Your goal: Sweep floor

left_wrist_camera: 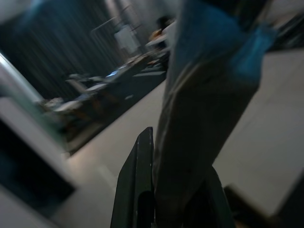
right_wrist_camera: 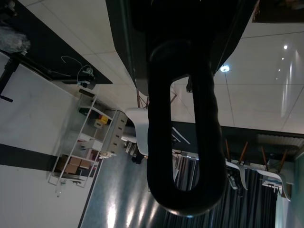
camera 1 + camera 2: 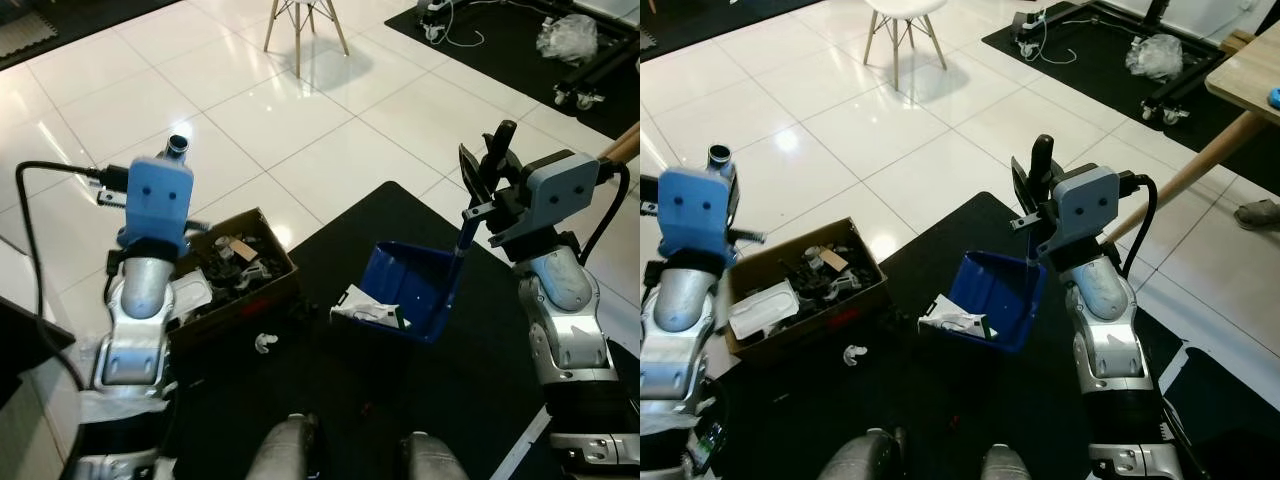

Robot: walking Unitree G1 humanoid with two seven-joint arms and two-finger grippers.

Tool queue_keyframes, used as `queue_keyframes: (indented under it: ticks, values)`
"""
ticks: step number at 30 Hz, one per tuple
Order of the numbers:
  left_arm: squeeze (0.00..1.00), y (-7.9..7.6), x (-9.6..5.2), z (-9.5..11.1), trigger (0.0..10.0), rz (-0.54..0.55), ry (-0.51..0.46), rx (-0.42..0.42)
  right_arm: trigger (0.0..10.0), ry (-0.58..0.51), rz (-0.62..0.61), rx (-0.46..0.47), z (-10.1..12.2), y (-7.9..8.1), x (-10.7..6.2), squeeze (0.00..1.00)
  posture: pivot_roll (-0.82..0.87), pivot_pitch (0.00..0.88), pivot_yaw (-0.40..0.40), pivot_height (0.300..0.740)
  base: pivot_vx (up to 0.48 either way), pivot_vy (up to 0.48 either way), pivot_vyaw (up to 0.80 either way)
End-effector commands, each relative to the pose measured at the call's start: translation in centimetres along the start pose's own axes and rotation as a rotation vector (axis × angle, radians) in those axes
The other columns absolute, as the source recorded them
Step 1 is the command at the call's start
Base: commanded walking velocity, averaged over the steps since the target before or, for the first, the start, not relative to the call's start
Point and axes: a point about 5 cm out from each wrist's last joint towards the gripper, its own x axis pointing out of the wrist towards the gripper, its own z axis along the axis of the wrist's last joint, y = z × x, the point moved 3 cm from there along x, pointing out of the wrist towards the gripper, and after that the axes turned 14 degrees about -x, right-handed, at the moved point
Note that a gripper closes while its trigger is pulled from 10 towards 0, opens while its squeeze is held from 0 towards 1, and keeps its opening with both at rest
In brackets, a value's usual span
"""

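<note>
A blue dustpan (image 3: 412, 283) stands tilted on the black mat (image 3: 470, 400), its mouth toward a crumpled white paper (image 3: 366, 308). Its thin stem rises to a black looped handle (image 2: 185, 118), and my right gripper (image 3: 490, 165) is shut on that handle, above the pan. My left arm is raised at the left, beside an open cardboard box (image 3: 238, 270) full of rubbish. In the left wrist view my left gripper (image 1: 178, 164) is shut on a thick grey-blue handle (image 1: 204, 99), blurred; its top end (image 3: 178, 147) pokes above the blue wrist housing. The sweeping end is hidden.
A small white scrap (image 3: 264, 342) lies on the mat in front of the box. A white chair (image 3: 300, 20) stands on the glossy tiles ahead. A wooden table leg (image 3: 1200, 165), a person's shoe (image 3: 1260, 212), a wheeled stand and a plastic bag (image 3: 566, 36) are to the right.
</note>
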Motion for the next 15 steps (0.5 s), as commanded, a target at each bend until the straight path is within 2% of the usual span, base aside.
queue_keyframes:
  ticks: [1,4,6,7,8,11,13,15]
  values:
    - [0.0,1.6,0.0,0.4,10.0,0.056,-0.035,0.118,10.0,-0.06,-0.027,-0.021,1.4,-1.0,0.5,0.0,-0.02,0.12,0.037,0.74,0.0,0.0,0.0]
    - [0.0,1.6,-0.9,-2.4,10.0,0.054,0.063,0.137,10.0,-0.074,-0.028,-0.041,1.8,-1.4,0.8,0.0,-0.02,0.118,0.041,0.74,0.0,0.0,0.0]
    - [0.0,1.4,-1.5,-3.7,10.0,0.051,0.119,0.129,10.0,-0.084,-0.03,-0.051,2.0,-1.6,1.0,0.0,-0.03,0.118,0.041,0.74,0.0,0.0,0.0]
    - [0.0,1.4,-1.5,-3.7,10.0,0.051,0.119,0.129,10.0,-0.084,-0.03,-0.051,2.0,-1.6,1.0,0.0,-0.03,0.118,0.041,0.74,0.0,0.0,0.0]
    - [0.0,0.7,-2.1,-5.0,10.0,0.038,0.179,0.111,10.0,-0.098,-0.035,-0.055,2.4,-1.8,1.3,0.0,-0.03,0.117,0.042,0.74,0.0,0.0,0.0]
    - [0.0,0.2,-2.4,-5.9,10.0,0.025,0.234,0.1,10.0,-0.108,-0.038,-0.055,2.6,-1.8,1.6,0.0,-0.02,0.116,0.043,0.74,0.0,0.0,0.0]
    - [0.0,-0.7,-2.8,-7.3,10.0,0.0,0.298,0.101,10.0,-0.119,-0.038,-0.05,2.9,-1.8,1.9,0.0,-0.02,0.113,0.043,0.74,0.0,0.0,0.0]
    - [0.0,-1.0,-3.0,-7.6,10.0,-0.013,0.312,0.106,10.0,-0.122,-0.037,-0.049,2.9,-1.7,2.0,0.0,-0.02,0.113,0.043,0.74,0.0,0.0,0.0]
